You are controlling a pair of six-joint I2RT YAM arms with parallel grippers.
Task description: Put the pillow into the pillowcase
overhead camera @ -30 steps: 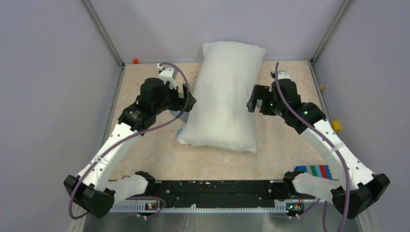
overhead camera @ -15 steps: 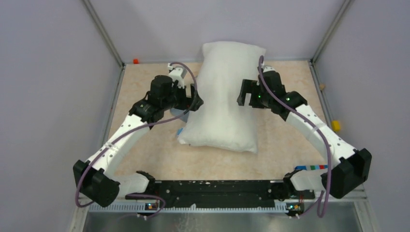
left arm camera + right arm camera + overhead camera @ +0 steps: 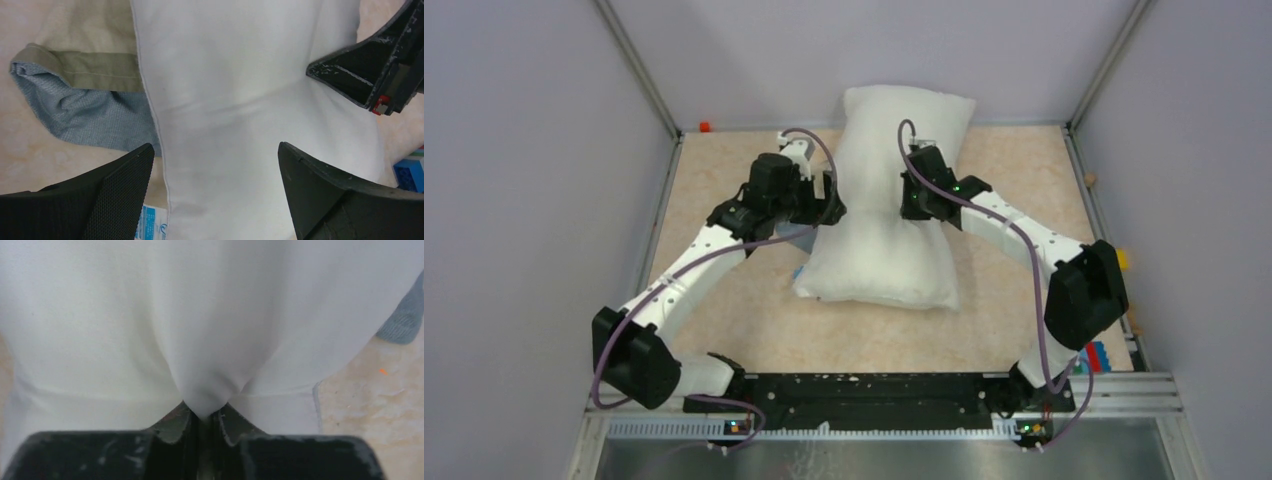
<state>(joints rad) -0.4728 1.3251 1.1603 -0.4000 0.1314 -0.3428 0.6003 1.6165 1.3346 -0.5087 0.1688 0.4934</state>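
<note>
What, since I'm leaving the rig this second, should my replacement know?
Right gripper: shut on a pinched fold of the pillow.
Left gripper: open, jaws spread over the pillow's left edge, nothing held.
Pillowcase: crumpled on the table, sticking out at the pillow's left edge, partly covered by it.
Done: one arm has a grip on the pillow.
Left: open the pillowcase and work the pillow inside; none of it is in yet.

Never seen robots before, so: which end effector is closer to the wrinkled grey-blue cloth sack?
Left. The left end effector hangs open beside the grey-blue cloth sack; the right end effector pinches the plump white pillow on its opposite side.
</note>
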